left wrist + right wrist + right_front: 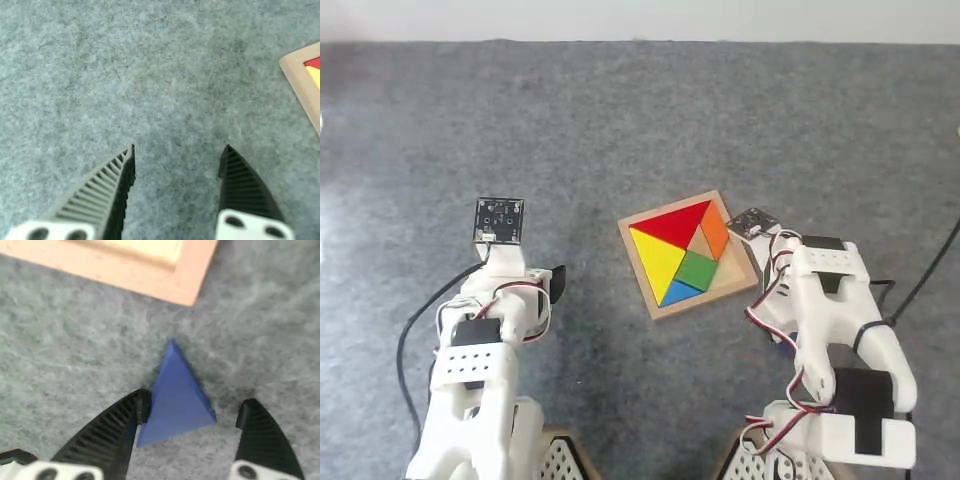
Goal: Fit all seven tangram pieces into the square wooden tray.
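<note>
Wooden tray (736,272) sits tilted near the middle of the desk (620,120), mostly filled with coloured pieces (660,258). A loose blue triangle (176,397) lies flat on the desk just off a tray corner, between the spread fingers of the right end effector (196,399), with one finger touching it. Left end effector (180,147) hangs released over the desk beside the tray.

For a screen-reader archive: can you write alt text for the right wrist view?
A blue triangle lies on grey carpet between the fingers of the open right gripper. A corner of the tray sits just beyond it.
</note>
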Controlling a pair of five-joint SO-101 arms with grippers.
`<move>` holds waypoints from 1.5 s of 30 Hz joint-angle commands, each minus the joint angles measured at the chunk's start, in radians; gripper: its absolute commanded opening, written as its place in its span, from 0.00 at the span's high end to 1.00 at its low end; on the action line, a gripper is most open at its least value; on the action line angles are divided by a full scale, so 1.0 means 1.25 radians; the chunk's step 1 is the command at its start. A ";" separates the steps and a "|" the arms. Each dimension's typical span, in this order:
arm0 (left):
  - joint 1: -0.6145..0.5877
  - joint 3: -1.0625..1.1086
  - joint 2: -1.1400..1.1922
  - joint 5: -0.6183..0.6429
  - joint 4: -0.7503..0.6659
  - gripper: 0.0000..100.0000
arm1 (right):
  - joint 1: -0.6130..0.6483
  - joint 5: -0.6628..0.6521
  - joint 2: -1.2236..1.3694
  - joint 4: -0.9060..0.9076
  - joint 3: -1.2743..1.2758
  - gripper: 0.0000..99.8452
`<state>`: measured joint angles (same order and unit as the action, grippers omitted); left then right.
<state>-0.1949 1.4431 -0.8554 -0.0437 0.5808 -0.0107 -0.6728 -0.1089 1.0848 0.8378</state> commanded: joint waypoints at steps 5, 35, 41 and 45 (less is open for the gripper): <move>0.002 -0.002 -0.004 -0.007 -0.014 0.73 | -0.042 -0.010 0.015 -0.018 -0.104 0.74; 0.002 -0.002 -0.004 -0.007 -0.014 0.73 | -0.051 -0.227 0.023 0.093 -0.140 0.62; 0.002 -0.002 -0.004 -0.007 -0.014 0.73 | -0.055 -0.227 0.047 -0.023 -0.080 0.62; 0.002 -0.002 -0.004 -0.007 -0.014 0.73 | -0.053 -0.228 0.058 -0.041 -0.072 0.62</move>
<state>-0.1949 1.4431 -0.8554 -0.0437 0.5808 -0.0706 -0.9459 -0.0338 1.0587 0.7488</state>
